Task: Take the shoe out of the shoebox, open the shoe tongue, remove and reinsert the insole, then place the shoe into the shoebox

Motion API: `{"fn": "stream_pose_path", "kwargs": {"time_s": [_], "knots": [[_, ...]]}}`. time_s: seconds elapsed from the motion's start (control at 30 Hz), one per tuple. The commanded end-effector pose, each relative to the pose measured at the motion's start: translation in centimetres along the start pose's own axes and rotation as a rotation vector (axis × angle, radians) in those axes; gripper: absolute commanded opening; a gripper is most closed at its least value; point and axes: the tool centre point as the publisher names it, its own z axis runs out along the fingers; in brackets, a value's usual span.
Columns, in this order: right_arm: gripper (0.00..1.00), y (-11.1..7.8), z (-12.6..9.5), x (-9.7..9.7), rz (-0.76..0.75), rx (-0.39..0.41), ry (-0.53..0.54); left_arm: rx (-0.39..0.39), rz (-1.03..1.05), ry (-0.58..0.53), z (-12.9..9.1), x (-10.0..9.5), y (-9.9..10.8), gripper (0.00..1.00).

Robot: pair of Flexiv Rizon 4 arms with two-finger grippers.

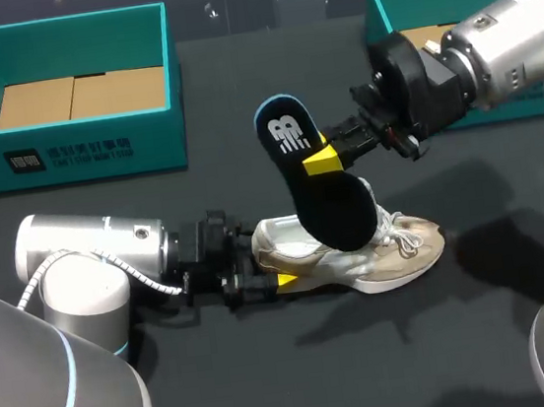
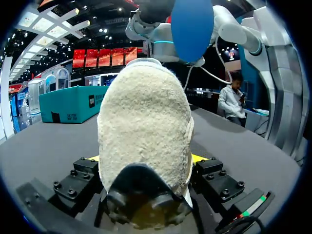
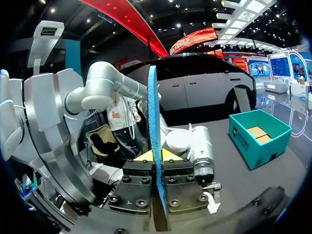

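Black tabletop (image 1: pixel 273 372), beige shoe (image 1: pixel 408 246), dark insole (image 1: pixel 326 202)

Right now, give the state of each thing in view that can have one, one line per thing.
left gripper: shut on the shoe at its heel.
right gripper: shut on the insole.
shoe: upright on its sole, outside both boxes.
insole: raised over the shoe, lower end well above its opening.
left shoebox: open, no shoe inside.
right shoebox: open, inside partly hidden.
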Motion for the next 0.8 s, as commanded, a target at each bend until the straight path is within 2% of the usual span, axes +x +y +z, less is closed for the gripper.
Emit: {"fn": "stream_pose_path", "kwargs": {"time_s": [0.03, 0.1, 0.17, 0.23, 0.67, 0.8], "knots": [[0.0, 0.6, -1.3, 1.6, 0.039, -0.027, -0.093, 0.0, 0.0, -0.001, 0.1, 0.0, -0.1, 0.0], [0.0, 1.1, -1.9, 2.6, 0.091, -0.032, -0.135, 0.0, 0.0, -0.001, 0.1, 0.0, -0.1, 0.0], [0.0, 1.6, -2.7, 3.7, 0.147, -0.094, -0.174, 0.0, 0.0, -0.001, 0.1, 0.0, -0.1, 0.0], [0.0, 2.0, -3.3, 5.1, 0.203, -0.102, -0.227, 0.0, 0.0, -0.001, 0.1, 0.0, -0.1, 0.0], [0.0, 2.0, -3.3, 5.1, 0.203, -0.102, -0.227, 0.0, 0.0, -0.001, 0.1, 0.0, -0.1, 0.0], [0.0, 1.7, -3.8, 5.6, 0.227, -0.142, -0.257, 0.0, 0.0, -0.001, 0.1, 0.0, -0.1, 0.0]]}}
